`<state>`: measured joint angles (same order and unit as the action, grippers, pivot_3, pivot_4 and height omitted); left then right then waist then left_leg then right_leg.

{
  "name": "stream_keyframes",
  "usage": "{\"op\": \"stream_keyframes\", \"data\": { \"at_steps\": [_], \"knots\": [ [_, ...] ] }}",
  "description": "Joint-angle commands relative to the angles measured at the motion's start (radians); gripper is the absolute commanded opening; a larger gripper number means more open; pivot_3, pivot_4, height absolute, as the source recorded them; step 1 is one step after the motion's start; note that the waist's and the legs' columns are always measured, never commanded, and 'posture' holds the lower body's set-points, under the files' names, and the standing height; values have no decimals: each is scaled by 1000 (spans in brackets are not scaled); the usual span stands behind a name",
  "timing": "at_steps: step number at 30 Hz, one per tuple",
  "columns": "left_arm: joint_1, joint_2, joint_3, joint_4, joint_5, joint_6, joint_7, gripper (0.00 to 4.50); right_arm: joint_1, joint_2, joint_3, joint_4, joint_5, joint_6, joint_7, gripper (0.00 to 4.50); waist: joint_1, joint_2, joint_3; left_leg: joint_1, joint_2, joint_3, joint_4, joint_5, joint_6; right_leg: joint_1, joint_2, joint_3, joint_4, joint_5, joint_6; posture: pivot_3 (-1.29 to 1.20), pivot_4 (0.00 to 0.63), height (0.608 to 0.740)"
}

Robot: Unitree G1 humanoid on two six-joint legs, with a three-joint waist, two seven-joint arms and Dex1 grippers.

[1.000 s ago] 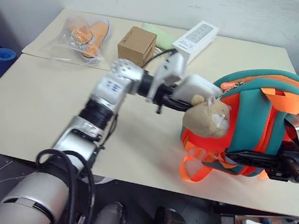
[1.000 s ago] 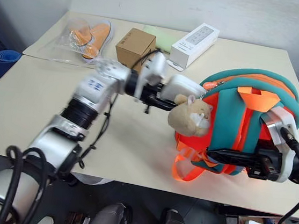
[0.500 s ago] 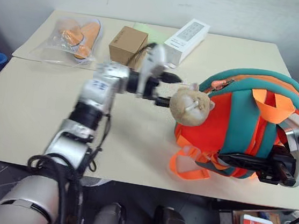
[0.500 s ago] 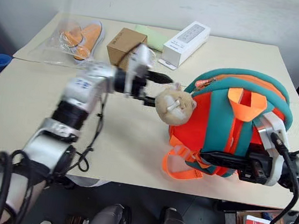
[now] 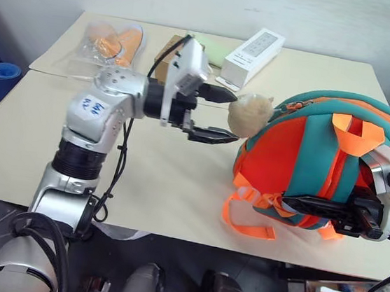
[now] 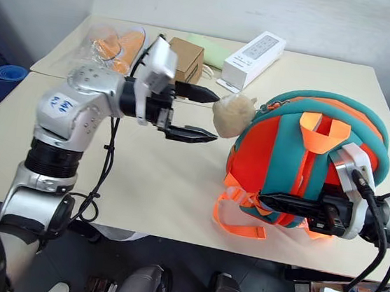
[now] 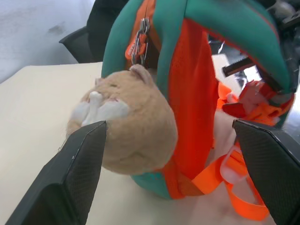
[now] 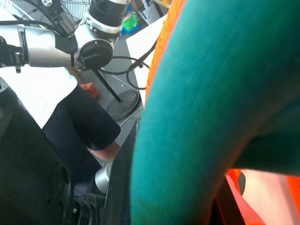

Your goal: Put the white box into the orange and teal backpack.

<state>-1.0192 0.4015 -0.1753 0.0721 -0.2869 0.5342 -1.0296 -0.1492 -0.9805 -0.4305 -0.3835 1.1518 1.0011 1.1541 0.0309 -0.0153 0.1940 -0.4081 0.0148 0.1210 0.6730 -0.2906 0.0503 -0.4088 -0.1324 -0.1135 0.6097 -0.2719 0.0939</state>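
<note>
Gaping left tool (image 5: 219, 115) beside backpack (image 5: 313, 159)

table (image 5: 34, 135) — beige | on it: orange and teal backpack (image 5: 306, 159), long white box (image 5: 254, 48), cardboard cube (image 6: 189, 56), bagged shoes (image 5: 111, 45)

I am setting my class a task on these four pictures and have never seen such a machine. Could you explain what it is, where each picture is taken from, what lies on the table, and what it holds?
It is a two-armed robot. Two pictures look down from its head; the others look along each wrist. The left tool is open and empty, beside the plush toy that hangs on the orange and teal backpack. The right tool is shut on the backpack's teal side. On the table lie a long white box, a brown cardboard box and bagged orange shoes.
</note>
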Motion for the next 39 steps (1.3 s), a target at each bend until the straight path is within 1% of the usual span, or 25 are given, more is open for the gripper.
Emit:
{"op": "stream_keyframes", "data": {
  "at_steps": [1, 7, 10, 13, 20, 23, 26, 28, 31, 33, 36, 39],
  "knots": [
    [-29, -26, -37, 61, 80, -115, 50, 4471, 8, -1, -22, -15, 31, -7, 4, 0, -4, 0, 0, 0, 0, 0, 0, 0, 0, 0, 0, 0, 0, 0, 0, 0, 150, 740],
    [-71, -74, -30, 197, 113, -200, 77, 4471, 66, 4, -50, -47, 48, -10, -13, 0, -4, 0, 0, 0, 0, 0, 1, 0, 0, -1, 0, 0, 0, 0, 0, 0, 150, 740],
    [-87, -94, -16, 239, 104, -223, 72, 4471, 79, 11, -56, -58, 63, -13, -32, 0, -4, 0, 0, 0, 0, 0, 1, -1, 1, 0, -1, 0, 0, 0, 0, 0, 150, 740],
    [-91, -109, -6, 248, 73, -218, 38, 3831, 89, 18, -59, -70, 74, -16, -51, 0, -4, 0, 0, 0, 0, 0, 1, -1, 1, -1, -1, 0, 0, 0, 0, 0, 150, 740],
    [-76, -105, -7, 254, 79, -228, 2, 1708, 106, 18, -71, -78, 85, -24, -73, 0, -4, 0, 0, 0, 0, 0, 1, -1, 1, -1, -1, 0, 0, 0, 0, 0, 150, 740],
    [-82, -85, 4, 287, 95, -254, 6, 929, 114, 20, -90, -74, 99, -29, -86, 0, -4, 0, 0, 0, 0, 0, 1, -1, 1, 0, -1, 0, 0, 0, 0, 0, 150, 740],
    [-84, -28, 14, 328, 113, -273, -9, 493, 137, 22, -108, -77, 105, -35, -90, 0, -6, 0, 0, 0, 0, 1, 1, -1, 1, -1, -1, 0, 0, 0, 0, 0, 150, 740],
    [-87, 19, 17, 356, 123, -279, -24, 400, 155, 25, -117, -81, 106, -40, -93, 0, -7, 0, 0, 0, 1, 1, 0, -1, 1, -1, 0, 0, 0, 0, 0, 0, 150, 740],
    [-80, 93, 23, 375, 118, -283, -80, 400, 186, 39, -127, -90, 107, -48, -100, 0, -7, 0, 0, 0, 1, 1, 0, 0, 1, -1, 0, 0, 0, 0, 0, 0, 150, 740],
    [-56, 122, 4, 376, 138, -318, -105, 400, 198, 53, -124, -99, 105, -55, -109, 0, -6, 0, 0, 0, 1, 1, 0, -1, 1, -1, 0, -1, 0, 0, 0, 0, 150, 740],
    [3, 145, -49, 386, 202, -417, -123, 400, 206, 67, -109, -105, 96, -70, -119, 0, -6, 0, 0, 0, 0, 1, 0, -1, 1, -1, -1, 0, 0, 0, 0, 0, 150, 740],
    [64, 148, -132, 415, 315, -583, -99, 400, 204, 70, -95, -102, 85, -79, -122, 0, -5, 0, 0, 1, 0, 1, 0, -1, 1, -1, -1, 1, 0, 0, 0, 0, 150, 740]
  ]
}}
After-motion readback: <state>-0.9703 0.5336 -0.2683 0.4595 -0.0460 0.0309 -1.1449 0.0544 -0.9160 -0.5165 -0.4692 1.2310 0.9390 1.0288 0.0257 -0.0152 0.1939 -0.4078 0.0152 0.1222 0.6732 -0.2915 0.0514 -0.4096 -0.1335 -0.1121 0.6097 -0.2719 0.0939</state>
